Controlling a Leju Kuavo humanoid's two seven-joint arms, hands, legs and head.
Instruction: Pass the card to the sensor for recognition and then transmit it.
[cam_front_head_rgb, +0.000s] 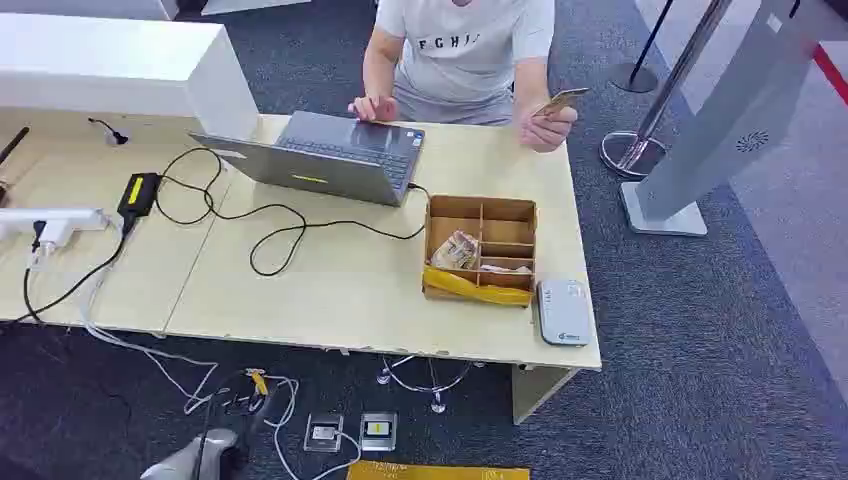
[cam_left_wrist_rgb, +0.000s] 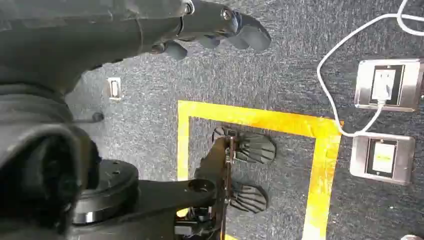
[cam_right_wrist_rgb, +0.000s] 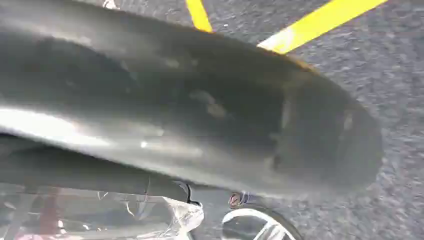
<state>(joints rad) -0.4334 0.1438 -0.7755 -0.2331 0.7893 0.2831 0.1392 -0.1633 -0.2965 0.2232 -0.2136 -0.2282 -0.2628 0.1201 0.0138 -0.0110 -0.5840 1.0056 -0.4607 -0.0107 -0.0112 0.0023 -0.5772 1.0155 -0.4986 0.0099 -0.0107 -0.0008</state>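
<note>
The robot's left hand (cam_left_wrist_rgb: 220, 30) hangs low over the dark carpet, fingers loosely curled and holding nothing, well away from the card (cam_front_head_rgb: 560, 100). That card is up at the far side of the table (cam_front_head_rgb: 330, 300), pinched in a seated person's raised hand (cam_front_head_rgb: 545, 125); it looks thin, flat and golden-tan. The white sensor (cam_front_head_rgb: 563, 312) lies on the table's near right corner, just beside the cardboard tray (cam_front_head_rgb: 480, 250). The right hand (cam_right_wrist_rgb: 210, 115) is a dark blur; I cannot tell its state.
</note>
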